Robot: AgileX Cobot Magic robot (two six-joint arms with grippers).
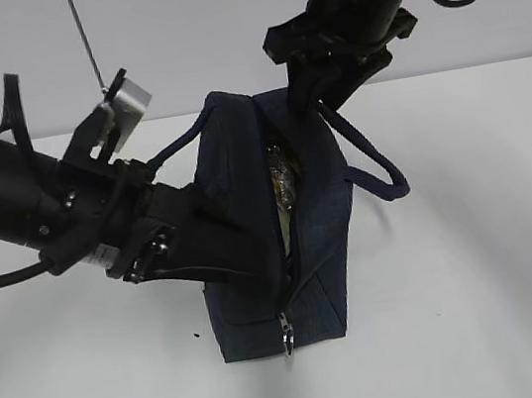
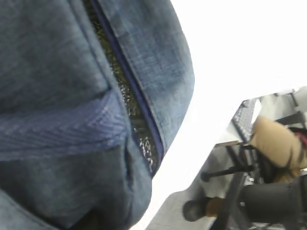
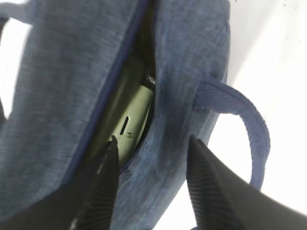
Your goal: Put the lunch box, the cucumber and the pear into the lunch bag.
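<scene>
On white table [image 1: 475, 258], navy lunch bag [image 1: 327, 240] gaping, right hand [image 3: 151, 179] spread astride its wall, left hand's state unclear, pale wall [image 1: 191, 30] behind.

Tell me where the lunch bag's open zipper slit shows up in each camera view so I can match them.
Exterior view: the zipper slit runs top to bottom down the middle of the lunch bag.
Left wrist view: it slants from the top centre down toward the middle, between two denim panels.
Right wrist view: it runs from top centre to lower left, with the pale green lunch box visible inside.
Shared landmark: the slit itself.
</scene>
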